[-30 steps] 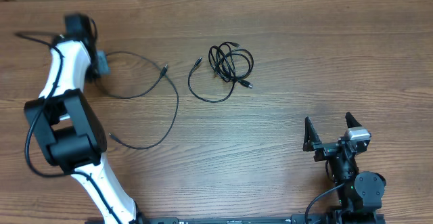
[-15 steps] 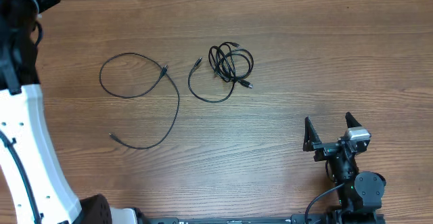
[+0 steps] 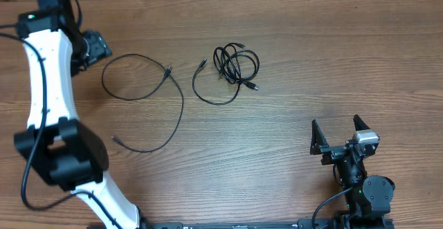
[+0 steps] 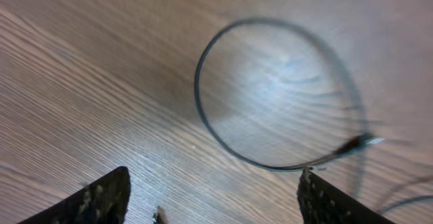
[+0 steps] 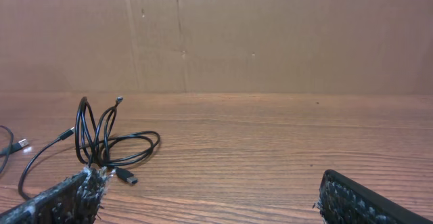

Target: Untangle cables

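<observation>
Black cables (image 3: 230, 64) in round loops on grained wood table (image 3: 325, 56); left fingers (image 4: 101, 198) and right fingers (image 5: 64, 200) apart

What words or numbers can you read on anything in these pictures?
None: no word, label, brand, number or sign can be read in any view.
The loose cable and the tangled bundle are plain black.
The wooden table shows only wood grain.
The brown wall behind it is blank.
</observation>
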Controlling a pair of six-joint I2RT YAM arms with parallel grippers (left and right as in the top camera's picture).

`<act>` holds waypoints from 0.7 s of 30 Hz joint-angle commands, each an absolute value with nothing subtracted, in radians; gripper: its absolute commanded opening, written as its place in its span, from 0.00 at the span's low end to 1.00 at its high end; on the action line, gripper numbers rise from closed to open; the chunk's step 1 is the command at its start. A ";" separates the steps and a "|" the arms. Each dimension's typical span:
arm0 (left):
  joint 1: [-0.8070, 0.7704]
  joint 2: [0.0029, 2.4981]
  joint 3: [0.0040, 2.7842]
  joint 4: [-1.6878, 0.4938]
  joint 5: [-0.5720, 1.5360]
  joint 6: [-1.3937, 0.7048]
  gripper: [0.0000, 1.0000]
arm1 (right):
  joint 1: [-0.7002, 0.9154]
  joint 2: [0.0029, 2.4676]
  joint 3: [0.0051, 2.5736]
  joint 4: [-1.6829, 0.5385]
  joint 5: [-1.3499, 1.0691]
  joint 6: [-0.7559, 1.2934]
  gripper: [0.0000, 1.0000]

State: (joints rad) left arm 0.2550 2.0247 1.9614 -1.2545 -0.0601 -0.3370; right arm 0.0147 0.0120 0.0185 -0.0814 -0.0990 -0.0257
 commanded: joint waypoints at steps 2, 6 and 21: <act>0.253 2.164 1.964 -1.281 -0.070 -0.318 0.78 | 0.013 0.011 0.009 -0.077 -0.094 -0.031 1.00; 0.253 2.258 1.964 -1.285 -0.071 -0.318 0.73 | 0.013 0.011 0.009 -0.077 -0.094 -0.031 1.00; 0.256 2.352 1.962 -1.212 -0.188 -0.318 0.55 | 0.013 0.011 0.009 -0.077 -0.094 -0.031 1.00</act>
State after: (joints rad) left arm 0.2550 2.3363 1.9591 -1.2190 -0.1577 -0.3302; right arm 0.0147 0.0120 0.0185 -0.0818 -0.0990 -0.0257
